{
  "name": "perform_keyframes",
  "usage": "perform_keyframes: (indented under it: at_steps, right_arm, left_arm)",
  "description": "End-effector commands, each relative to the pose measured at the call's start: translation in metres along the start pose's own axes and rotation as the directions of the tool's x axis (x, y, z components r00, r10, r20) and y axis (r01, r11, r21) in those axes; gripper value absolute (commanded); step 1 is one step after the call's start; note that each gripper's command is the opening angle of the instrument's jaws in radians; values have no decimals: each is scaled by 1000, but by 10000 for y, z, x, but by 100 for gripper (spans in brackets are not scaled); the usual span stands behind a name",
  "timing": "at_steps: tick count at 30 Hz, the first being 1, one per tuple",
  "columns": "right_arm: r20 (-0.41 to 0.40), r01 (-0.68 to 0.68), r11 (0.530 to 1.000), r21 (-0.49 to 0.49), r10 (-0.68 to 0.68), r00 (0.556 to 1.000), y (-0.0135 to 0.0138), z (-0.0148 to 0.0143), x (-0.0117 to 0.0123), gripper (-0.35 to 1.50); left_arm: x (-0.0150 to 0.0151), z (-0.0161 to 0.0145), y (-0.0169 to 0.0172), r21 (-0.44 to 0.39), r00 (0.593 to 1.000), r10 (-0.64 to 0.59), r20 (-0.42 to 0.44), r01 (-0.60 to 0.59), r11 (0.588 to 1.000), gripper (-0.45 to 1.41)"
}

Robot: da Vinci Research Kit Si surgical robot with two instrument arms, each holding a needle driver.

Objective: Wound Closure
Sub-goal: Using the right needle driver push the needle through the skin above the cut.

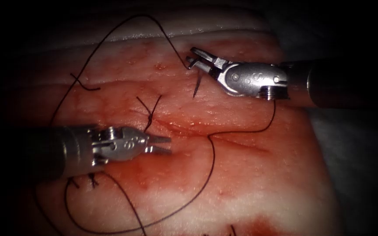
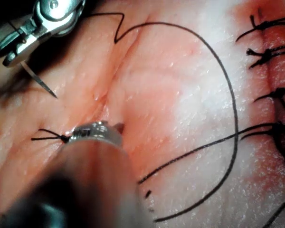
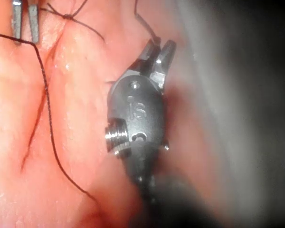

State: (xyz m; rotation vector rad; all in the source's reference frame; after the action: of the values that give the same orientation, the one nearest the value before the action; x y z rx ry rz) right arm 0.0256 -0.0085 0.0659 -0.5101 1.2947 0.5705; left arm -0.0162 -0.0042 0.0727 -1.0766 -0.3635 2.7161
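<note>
Two tools: right tool (image 1: pixel 194 58) at 1 o'clock, fingers clenched on needle (image 1: pixel 196 87) near its thread (image 1: pixel 206 175) end, off tissue (image 1: pixel 250 175); left tool (image 1: pixel 165 144) fingers parted, empty, at cut (image 1: pixel 224 140).

Right gripper (image 1: pixel 196 59) holding needle (image 1: pixel 196 85) above tissue (image 1: pixel 250 175), left gripper (image 1: pixel 165 144) empty at cut (image 1: pixel 189 129)

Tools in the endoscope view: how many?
2. Left tool, jaws open, empty, at the cut; right tool, upper right, holds the needle near its tail end, outside the tissue.
</note>
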Motion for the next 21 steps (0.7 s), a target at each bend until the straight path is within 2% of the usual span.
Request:
perform_keyframes:
  at_steps: [1,8,21]
  right_arm:
    - [-6,16,1000,7,-16,1000,-5,10,-4,-35]
    - [-18,94,994,50,-93,996,-23,4,-14,-35]
    - [-30,161,985,67,-159,987,-67,-14,-35,-35]
  left_arm:
    - [1,7,-2,1,1000,1,-2,-1,1000,-8]
    - [5,4,0,4,1000,-4,-6,4,1000,-8]
    - [7,-1,0,3,1000,-1,-12,1,1000,-8]
